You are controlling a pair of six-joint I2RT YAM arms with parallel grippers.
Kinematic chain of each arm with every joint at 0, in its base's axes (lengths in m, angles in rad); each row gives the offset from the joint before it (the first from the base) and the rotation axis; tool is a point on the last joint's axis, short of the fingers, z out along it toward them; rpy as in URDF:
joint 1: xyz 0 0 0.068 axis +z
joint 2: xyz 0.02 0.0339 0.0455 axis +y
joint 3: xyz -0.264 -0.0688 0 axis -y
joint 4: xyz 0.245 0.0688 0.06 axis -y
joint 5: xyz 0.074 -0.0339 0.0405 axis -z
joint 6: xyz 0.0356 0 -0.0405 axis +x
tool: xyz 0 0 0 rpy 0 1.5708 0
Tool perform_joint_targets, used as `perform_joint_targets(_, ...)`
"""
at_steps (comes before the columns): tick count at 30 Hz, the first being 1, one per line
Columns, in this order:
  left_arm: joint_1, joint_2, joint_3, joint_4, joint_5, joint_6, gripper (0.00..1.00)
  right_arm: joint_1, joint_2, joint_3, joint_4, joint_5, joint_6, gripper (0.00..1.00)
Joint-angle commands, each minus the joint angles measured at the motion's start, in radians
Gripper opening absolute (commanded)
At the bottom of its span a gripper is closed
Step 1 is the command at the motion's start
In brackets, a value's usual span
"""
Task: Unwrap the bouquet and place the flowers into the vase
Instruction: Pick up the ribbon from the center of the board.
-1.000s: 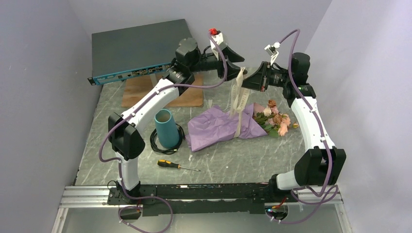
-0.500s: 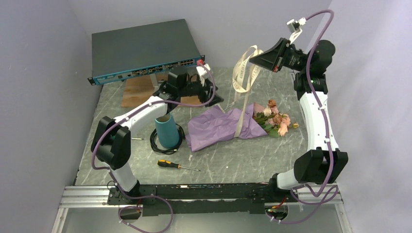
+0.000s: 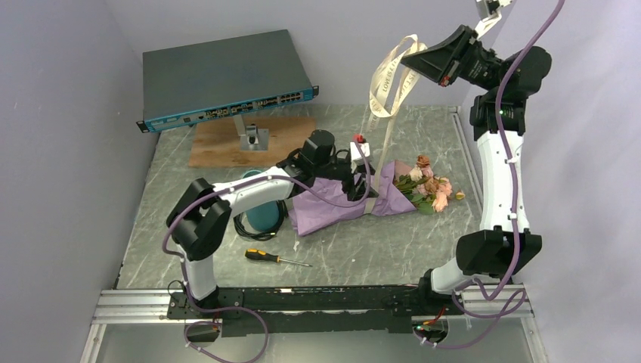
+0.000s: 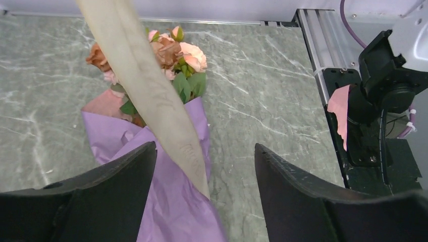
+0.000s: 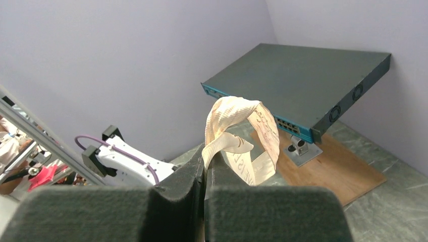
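Bouquet (image 3: 344, 200) flat, blooms (image 3: 431, 185) rightward; left hand (image 4: 204, 147) agape over it, right hand (image 5: 204, 162) tight on ribbon (image 3: 389, 76)

- The bouquet (image 3: 344, 198) is wrapped in purple paper.
- The flowers (image 3: 431, 185) are tinted pink, peach and rust.
- The ribbon (image 3: 389, 76) is printed with lettering on cream.
- The table (image 3: 378, 249) is veined white on grey.

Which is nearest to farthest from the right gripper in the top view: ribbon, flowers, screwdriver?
1. ribbon: clamped in the jaws of the right gripper, raised high.
2. flowers: low, right side, beneath it.
3. screwdriver: front-left, lying flat.
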Motion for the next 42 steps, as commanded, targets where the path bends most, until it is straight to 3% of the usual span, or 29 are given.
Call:
perform_joint_targets(1,-0.014,0.059,0.074,0.059,0.014,-0.005,0.71,-0.029,0.003,0.086,0.070,0.031,0.069,0.00)
perform_joint_targets(7,-0.018,0.051,0.151,0.020,0.046,-0.057,0.04,-0.075,0.027,0.115,0.081,-0.009,0.102,0.00)
perform_joint_targets(8,-0.017,0.038,0.164,0.013,0.048,-0.069,0.00,-0.083,0.028,0.111,0.063,-0.020,0.081,0.00)
perform_joint_targets(14,0.033,-0.042,0.255,-0.040,0.083,-0.153,0.00,-0.099,-0.011,-0.001,-0.069,-0.081,-0.086,0.00)
perform_joint_targets(26,0.156,-0.013,0.531,-0.140,0.147,-0.200,0.00,-0.063,-0.143,-0.324,-0.102,-0.159,-0.180,0.03)
perform_joint_targets(34,0.156,0.066,0.644,-0.050,0.186,-0.354,0.00,0.007,-0.186,-0.383,-0.291,-0.168,-0.342,0.12)
perform_joint_targets(42,0.157,0.103,0.691,0.001,0.214,-0.474,0.00,0.053,-0.168,-0.376,-0.291,-0.161,-0.359,0.24)
